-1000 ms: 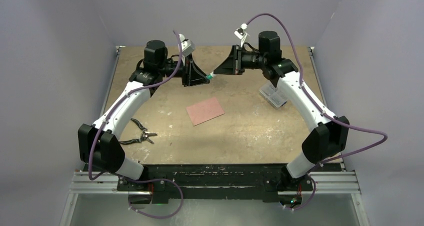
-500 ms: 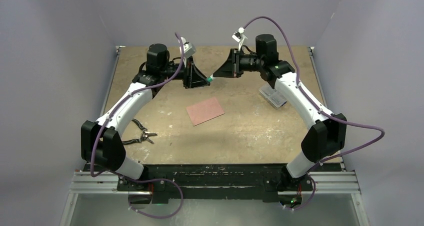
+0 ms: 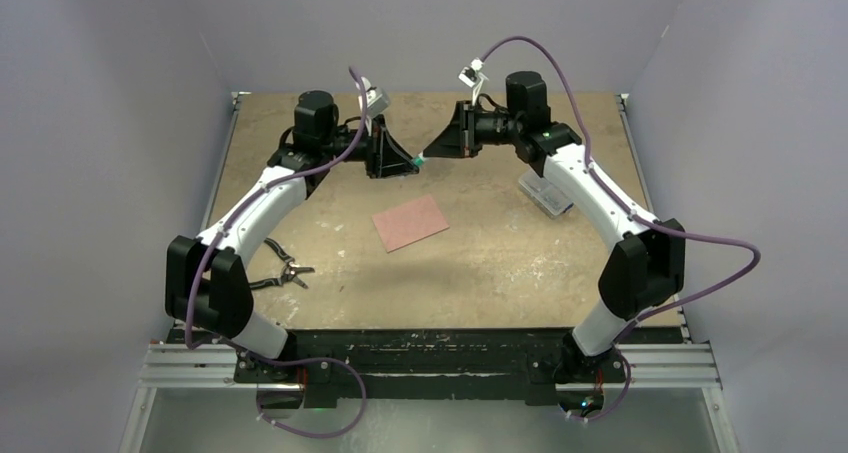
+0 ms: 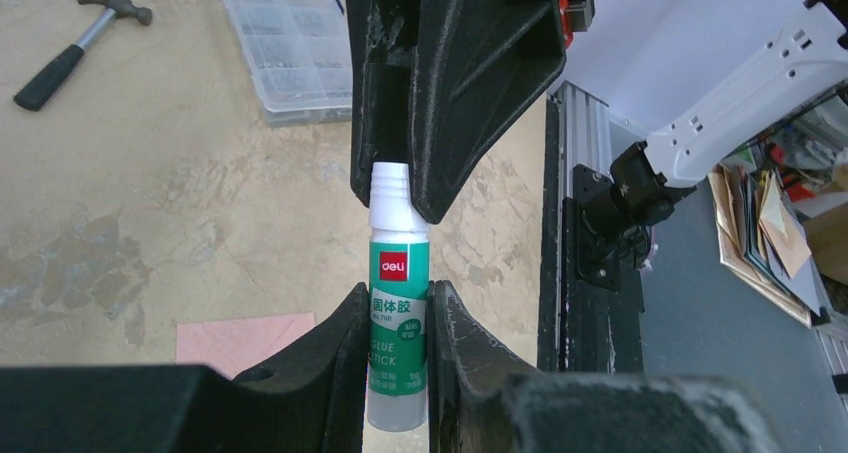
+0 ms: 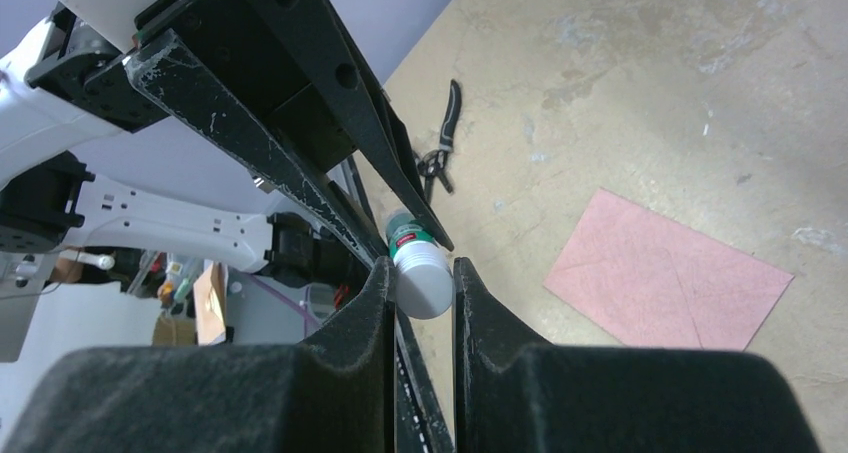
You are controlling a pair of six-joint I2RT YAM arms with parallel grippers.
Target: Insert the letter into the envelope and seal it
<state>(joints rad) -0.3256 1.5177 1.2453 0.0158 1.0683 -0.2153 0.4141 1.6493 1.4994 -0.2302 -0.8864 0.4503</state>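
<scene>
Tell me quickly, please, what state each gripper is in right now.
Left gripper: closed on the green body of the glue stick.
Right gripper: closed on that stick's white end.

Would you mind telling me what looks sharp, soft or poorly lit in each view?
Top external view: soft, even light, no glare. Left wrist view: the glue stick label is crisp. Right wrist view: the right gripper looks dark and soft up close, while creases on the pink envelope are sharp.

The glue stick (image 4: 398, 323) label carries "deli" on a red patch, with "固体胶" and "GLUE STICK" below it.
</scene>
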